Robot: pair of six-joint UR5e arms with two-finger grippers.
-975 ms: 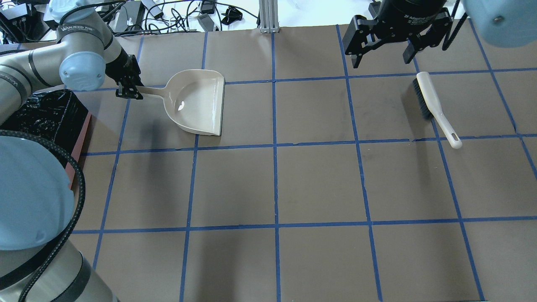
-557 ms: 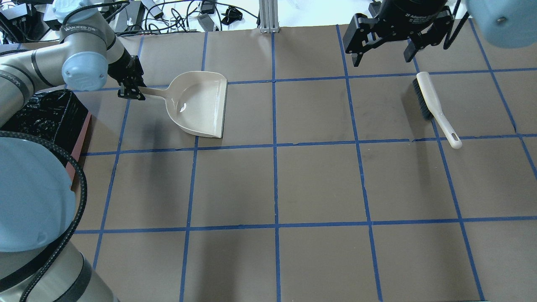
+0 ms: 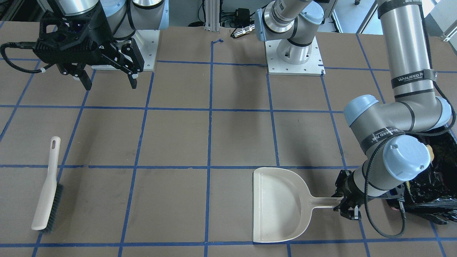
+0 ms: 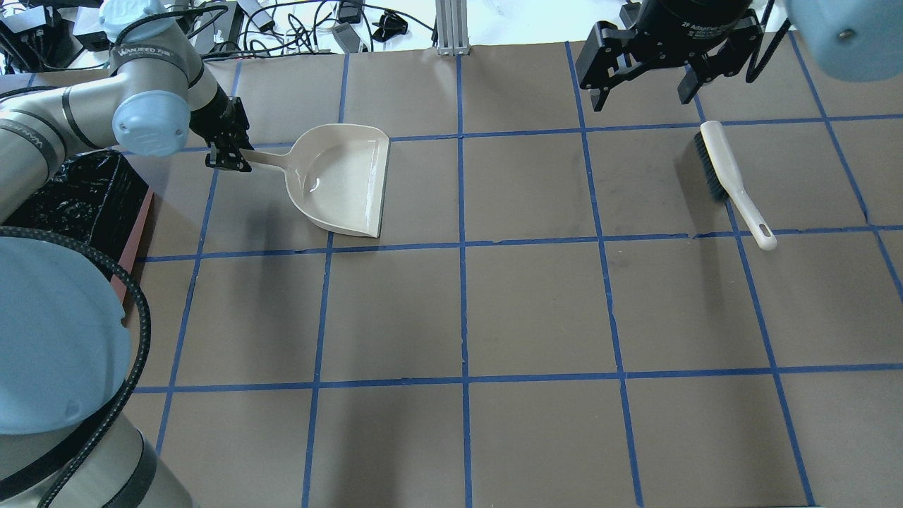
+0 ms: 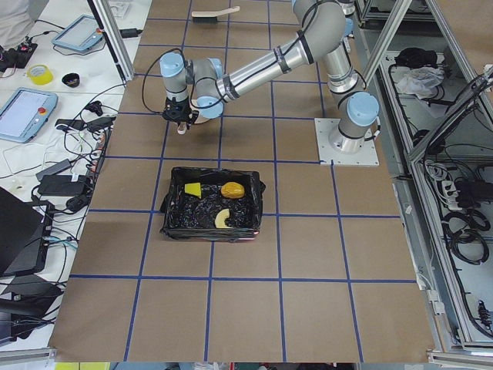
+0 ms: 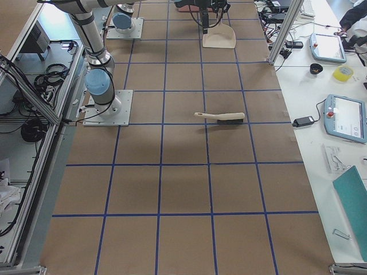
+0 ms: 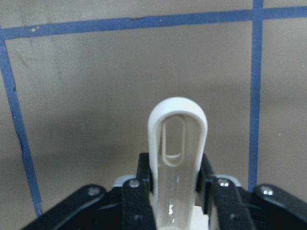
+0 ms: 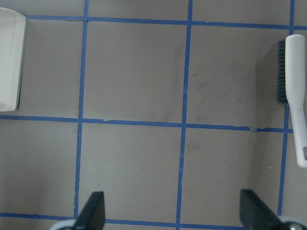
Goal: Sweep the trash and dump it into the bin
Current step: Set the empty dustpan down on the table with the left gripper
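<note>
My left gripper (image 4: 229,156) is shut on the handle (image 7: 177,139) of the beige dustpan (image 4: 346,180), which looks empty and sits low over the table, mouth to the right. The bin (image 4: 137,233), pink with a black bag, stands just left of it. In the exterior left view the bin (image 5: 173,231) holds the trash: the yellow sponge block (image 5: 192,189), the orange bun (image 5: 233,189) and the tan pastry piece (image 5: 223,219). My right gripper (image 4: 645,88) is open and empty, above the table at the far right.
A beige hand brush (image 4: 730,180) with dark bristles lies on the table below my right gripper; it also shows in the front view (image 3: 46,192). Blue tape lines grid the brown table. Cables and devices lie beyond the far edge.
My left gripper has carried the dustpan a little to the right and turned it slightly. The right gripper and the brush have stayed put.
</note>
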